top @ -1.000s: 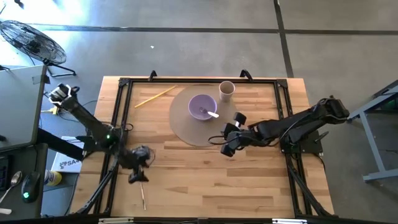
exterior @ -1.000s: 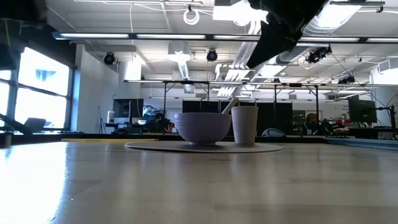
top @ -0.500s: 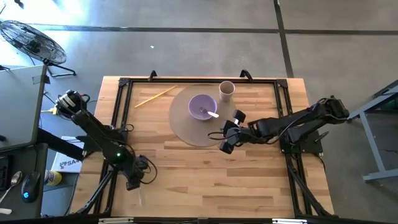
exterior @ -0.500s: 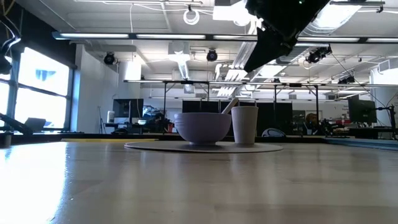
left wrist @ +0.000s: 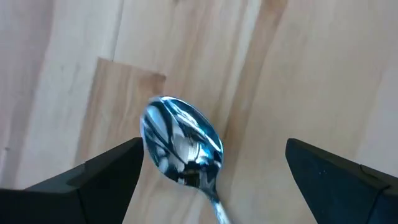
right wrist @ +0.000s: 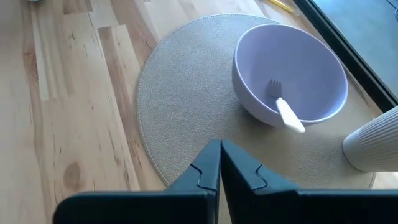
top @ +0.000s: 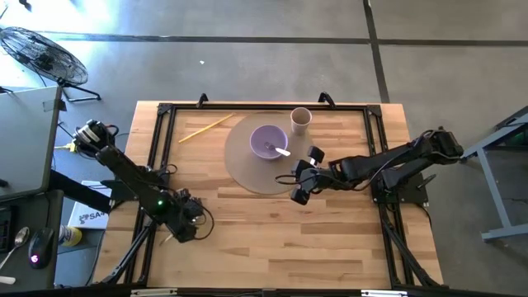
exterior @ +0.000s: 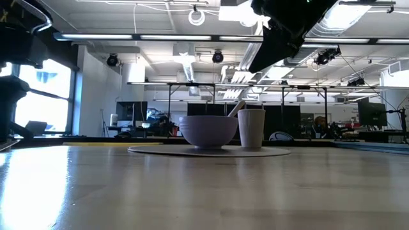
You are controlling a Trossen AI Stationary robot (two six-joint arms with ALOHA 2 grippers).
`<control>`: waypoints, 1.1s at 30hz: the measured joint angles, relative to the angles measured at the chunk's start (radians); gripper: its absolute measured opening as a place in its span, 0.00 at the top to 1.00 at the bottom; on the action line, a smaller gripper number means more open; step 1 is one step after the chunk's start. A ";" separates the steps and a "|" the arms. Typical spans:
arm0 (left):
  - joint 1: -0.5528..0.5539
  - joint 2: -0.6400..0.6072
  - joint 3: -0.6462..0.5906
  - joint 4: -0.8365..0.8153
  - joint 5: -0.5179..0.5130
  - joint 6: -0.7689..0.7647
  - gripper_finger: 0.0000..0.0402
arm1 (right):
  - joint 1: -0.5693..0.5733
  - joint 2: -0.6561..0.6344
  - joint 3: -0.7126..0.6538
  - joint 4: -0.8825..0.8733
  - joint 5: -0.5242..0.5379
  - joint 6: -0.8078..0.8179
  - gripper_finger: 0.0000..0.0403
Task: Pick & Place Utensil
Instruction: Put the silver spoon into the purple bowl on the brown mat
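High view, everything placed off the round mat [top: 247, 169]: left tool [top: 183, 224] sits well off the mat's near-left side, low over the wooden surface [top: 272, 231] by the left frame rail. Left wrist view shows its fingers [left wrist: 93, 183] spread wide with a metal spoon [left wrist: 182, 143] lying on the surface between them, touching neither finger. Yellow chopsticks [top: 205, 128] lie on the surface past the mat's far-left edge. Purple bowl [top: 269, 142] stands on the mat with a white-handled fork [right wrist: 283, 106] inside. Ribbed paper cup [top: 300, 120] stands at the mat's far-right edge. Right tool [top: 299, 191] hovers over the mat's near-right edge, fingers [right wrist: 239, 171] pressed together, holding nothing.
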 joint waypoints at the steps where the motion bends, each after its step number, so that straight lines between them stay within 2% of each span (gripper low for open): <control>1: 0.012 0.000 0.000 0.000 0.005 0.007 0.04 | 0.000 0.000 0.000 0.001 0.000 0.000 0.98; 7: 0.062 0.000 0.034 -0.043 0.140 0.025 0.04 | 0.000 0.000 0.000 0.000 0.000 0.000 0.99; 12: 0.056 0.000 0.099 -0.116 0.185 0.021 0.04 | 0.000 0.000 0.000 0.000 0.000 0.000 0.99; 15: 0.034 0.000 0.089 -0.132 0.208 -0.016 0.07 | 0.000 0.000 0.000 0.000 0.000 0.001 0.99; 19: 0.009 0.003 0.032 -0.130 0.206 -0.077 0.18 | 0.000 0.000 0.000 0.000 0.000 0.000 0.99; 26: -0.035 0.003 -0.039 -0.048 0.194 -0.137 0.44 | 0.000 0.000 0.001 0.000 0.000 0.008 0.99; 33: -0.041 0.001 -0.059 -0.042 0.123 -0.136 0.68 | 0.000 0.000 0.001 0.004 0.000 0.011 1.00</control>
